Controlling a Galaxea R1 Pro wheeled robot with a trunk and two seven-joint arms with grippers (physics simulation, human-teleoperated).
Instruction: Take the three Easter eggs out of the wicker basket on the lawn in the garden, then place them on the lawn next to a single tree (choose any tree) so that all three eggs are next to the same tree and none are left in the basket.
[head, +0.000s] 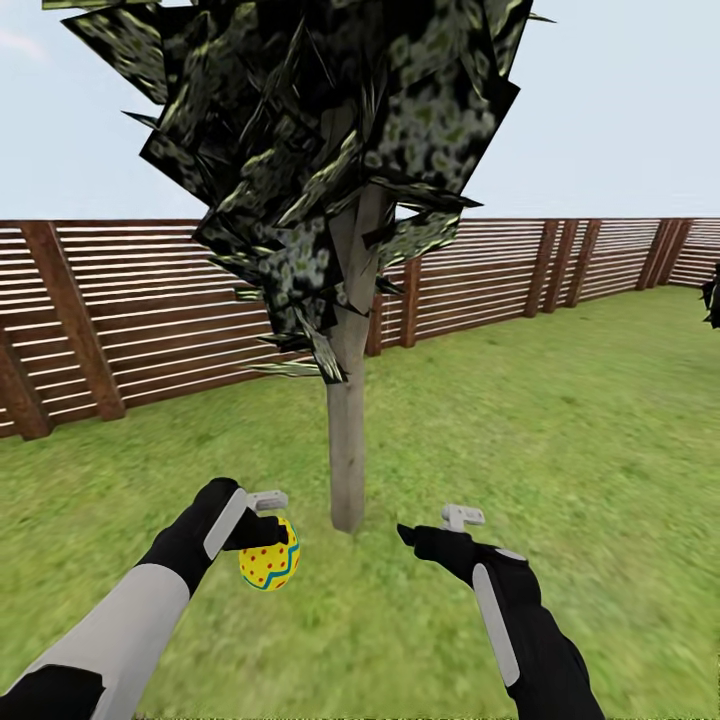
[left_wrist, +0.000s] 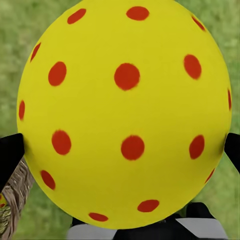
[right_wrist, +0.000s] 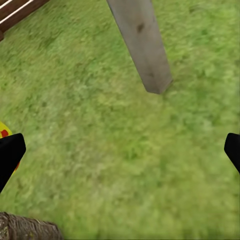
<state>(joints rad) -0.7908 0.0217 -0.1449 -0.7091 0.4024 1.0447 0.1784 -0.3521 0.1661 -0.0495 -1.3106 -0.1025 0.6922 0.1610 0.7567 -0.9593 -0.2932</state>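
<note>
The left end effector (head: 268, 528) is clamped on the red-dotted Easter egg (head: 269, 565), low and left of centre in the head view, just above the lawn (head: 560, 470) near the tree (head: 347, 450). The right end effector (head: 432, 527) hangs empty with its fingers spread wide; I'd say this egg is about to be set down, and I can't tell where the other two eggs are

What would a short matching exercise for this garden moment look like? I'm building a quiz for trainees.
Things:
1. left gripper
2. right gripper
3. tree trunk
4. fence

States:
a. brown horizontal slats
b. open, holding nothing
c. pale grey-brown, upright in the lawn
d. shut on the red-dotted egg

Pairs: 1-d, 2-b, 3-c, 4-a
</note>
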